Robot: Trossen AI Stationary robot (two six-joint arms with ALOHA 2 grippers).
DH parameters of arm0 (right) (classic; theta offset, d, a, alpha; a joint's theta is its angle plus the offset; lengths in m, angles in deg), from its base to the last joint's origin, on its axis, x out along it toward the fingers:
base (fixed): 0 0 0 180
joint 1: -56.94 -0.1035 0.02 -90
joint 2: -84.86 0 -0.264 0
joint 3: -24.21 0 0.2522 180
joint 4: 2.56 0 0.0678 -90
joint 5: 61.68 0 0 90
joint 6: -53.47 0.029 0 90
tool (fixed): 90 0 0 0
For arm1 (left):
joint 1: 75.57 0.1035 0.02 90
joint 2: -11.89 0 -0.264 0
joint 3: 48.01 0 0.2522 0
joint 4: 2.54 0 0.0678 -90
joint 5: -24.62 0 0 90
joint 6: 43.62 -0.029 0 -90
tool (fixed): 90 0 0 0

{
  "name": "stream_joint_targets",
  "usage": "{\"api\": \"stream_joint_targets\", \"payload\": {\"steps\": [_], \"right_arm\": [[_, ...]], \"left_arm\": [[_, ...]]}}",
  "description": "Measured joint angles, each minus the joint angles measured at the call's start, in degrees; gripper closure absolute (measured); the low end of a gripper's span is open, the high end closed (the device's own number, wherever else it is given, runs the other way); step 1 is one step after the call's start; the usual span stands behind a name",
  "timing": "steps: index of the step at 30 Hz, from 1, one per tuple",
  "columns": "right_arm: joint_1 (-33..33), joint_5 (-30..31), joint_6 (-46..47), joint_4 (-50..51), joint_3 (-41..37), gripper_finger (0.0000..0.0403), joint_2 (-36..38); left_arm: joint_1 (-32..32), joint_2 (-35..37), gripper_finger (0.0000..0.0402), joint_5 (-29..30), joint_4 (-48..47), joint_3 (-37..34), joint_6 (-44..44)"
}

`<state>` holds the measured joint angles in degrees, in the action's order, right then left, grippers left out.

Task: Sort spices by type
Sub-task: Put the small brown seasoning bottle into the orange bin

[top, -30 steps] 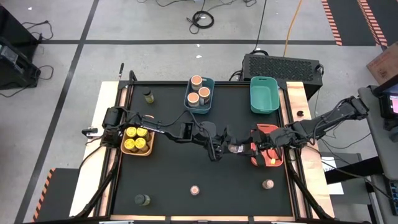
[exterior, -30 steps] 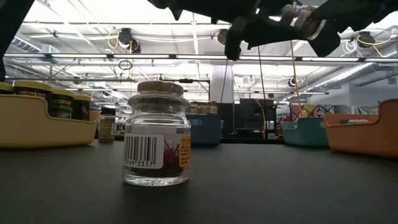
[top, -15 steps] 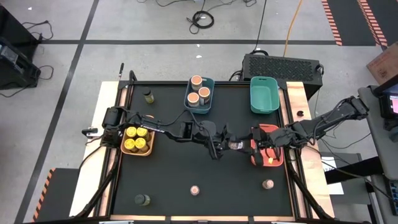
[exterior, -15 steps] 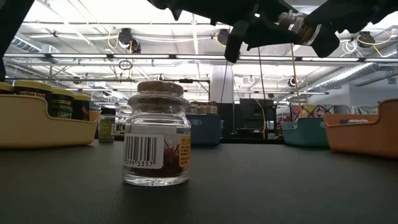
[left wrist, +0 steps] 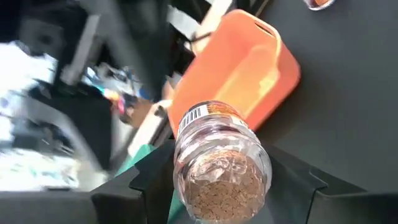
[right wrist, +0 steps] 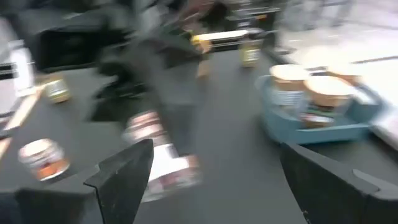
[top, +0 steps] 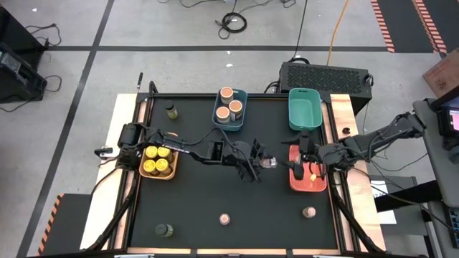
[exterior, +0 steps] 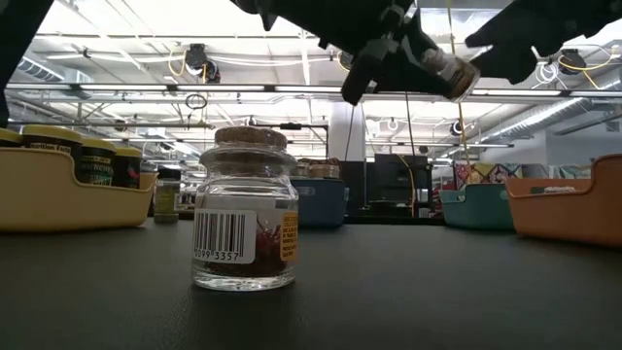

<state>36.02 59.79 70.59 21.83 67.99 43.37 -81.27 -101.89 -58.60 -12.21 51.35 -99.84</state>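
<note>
Three loose jars sit along the near edge of the black bench [top: 193, 208]: a dark olive jar [top: 164, 230] at the left, a cork-topped jar [top: 224, 218] in the middle, and a second pinkish-topped jar [top: 309, 212] to the right. Farther in, at mid-bench, the left pincer [top: 262, 162] is clamped on a small clear spice jar [top: 269, 163], held in the air and tilted. Just beside it, over the red bin [top: 308, 179], the right pincer [top: 300, 160] has its fingers spread wide with nothing between them. The orange bin [top: 158, 162] at the left holds yellow-lidded jars. At the far edge stand another olive jar [top: 171, 110], a blue bin [top: 229, 110] with three tan-topped jars, and a teal bin [top: 305, 109].
</note>
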Motion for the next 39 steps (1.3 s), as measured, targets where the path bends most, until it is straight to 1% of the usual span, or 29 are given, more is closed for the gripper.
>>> {"api": "stream_joint_targets", "payload": {"steps": [3, 6, 9, 11, 13, 15, 17, 21, 23, 29, 31, 33, 39], "right_arm": [[0.0, 6.69, 1.66, 3.29, 0.0, 0.0061, 2.6], [0.0, 12.32, 4.0, 6.89, 0.02, 0.0062, 4.76], [0.0, 16.51, 5.26, 9.93, 0.02, 0.0062, 6.74], [0.0, 18.71, 5.84, 11.22, 0.02, 0.0062, 7.87], [0.0, 20.24, 6.1, 12.06, 0.02, 0.0063, 9.0], [0.0, 22.32, 6.15, 12.41, 0.04, 0.0063, 10.31], [0.14, 23.29, 6.08, 12.69, 0.05, 0.0063, 11.28], [0.28, 26.53, 5.9, 15.54, 0.42, 0.0063, 13.08], [0.28, 28.28, 6.31, 17.56, 0.44, 0.0063, 14.01], [0.75, 28.55, 9.72, 22.44, 0.44, 0.0063, 15.61], [1.01, 28.56, 9.88, 22.7, 0.44, 0.0063, 16.1], [1.05, 28.56, 10.17, 22.74, 0.44, 0.0063, 16.29], [1.11, 28.94, 10.59, 22.69, 0.44, 0.0063, 16.47]], "left_arm": [[0.34, 0.0, 0.0197, -0.04, -1.26, 0.0, 5.87], [1.17, -0.13, 0.02, -0.78, 0.51, 0.19, 14.47], [2.24, -0.75, 0.0203, -0.86, -2.17, 3.43, 22.45], [2.62, -2.46, 0.0204, -0.94, -3.89, 7.19, 25.77], [2.79, -4.99, 0.0204, -1.5, -8.97, 11.63, 29.16], [2.68, -9.0, 0.0203, -2.57, -12.22, 17.35, 32.18], [2.68, -13.09, 0.0203, -3.63, -17.55, 23.35, 34.49], [2.43, -21.55, 0.0202, -3.82, -21.97, 33.65, 36.05], [2.26, -25.23, 0.0202, -3.91, -20.96, 37.84, 37.26], [2.15, -34.35, 0.0201, -4.13, -18.84, 49.05, 40.94], [2.15, -35.72, 0.0201, -5.85, -15.17, 48.93, 42.11], [2.2, -36.02, 0.0201, -7.13, -14.85, 48.72, 42.49], [2.27, -37.16, 0.0201, -7.15, -13.82, 48.85, 43.91]]}}
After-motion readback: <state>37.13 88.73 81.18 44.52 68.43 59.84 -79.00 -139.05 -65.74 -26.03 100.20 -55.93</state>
